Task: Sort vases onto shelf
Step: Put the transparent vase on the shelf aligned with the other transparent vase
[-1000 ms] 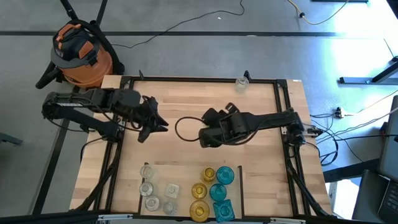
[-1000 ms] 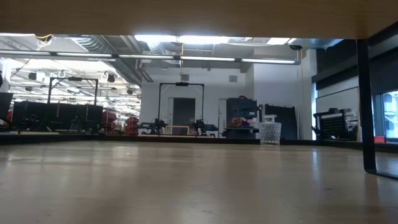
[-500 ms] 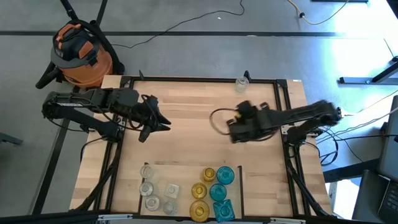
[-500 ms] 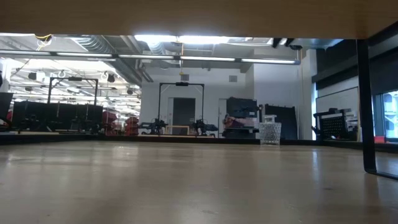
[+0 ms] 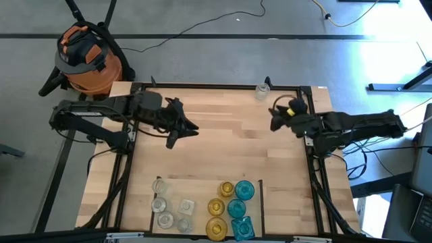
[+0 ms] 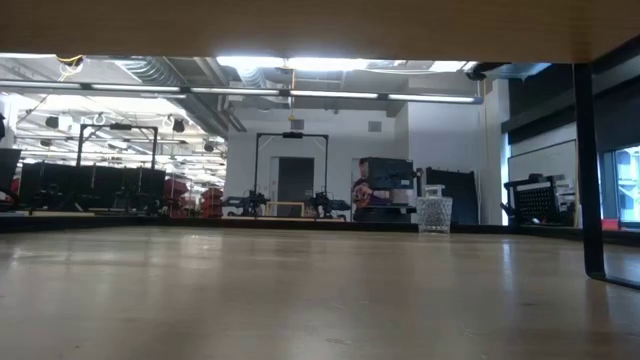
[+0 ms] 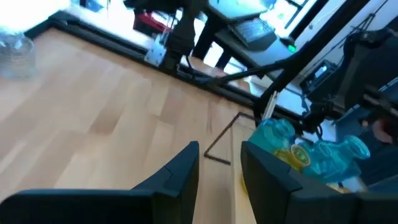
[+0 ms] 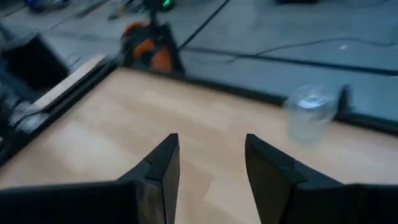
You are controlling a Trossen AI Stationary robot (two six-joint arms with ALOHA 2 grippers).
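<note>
My left gripper (image 5: 187, 129) hovers open over the table's left-centre, touching nothing; its wrist view (image 7: 221, 152) looks toward the teal and amber vases (image 7: 298, 146). My right gripper (image 5: 275, 119) is open near the right far corner and points to the left of a lone clear vase (image 5: 262, 90) (image 8: 308, 115), which stands upright on its base at the far edge. The fingers are short of it. On the shelf (image 5: 202, 192) at the near edge stand several clear vases (image 5: 164, 206), three amber vases (image 5: 217, 207) and three teal vases (image 5: 239, 208).
Black frame rails (image 5: 307, 101) run along the table's far, left and right edges. An orange shop vacuum (image 5: 86, 57) sits on the floor beyond the far left corner. Bare wood (image 5: 229, 142) lies between the two grippers.
My right gripper has swung from the table's centre toward the right and far edges, ending close to the lone clear vase. My left gripper has moved a little toward the table's right. No vase has moved.
</note>
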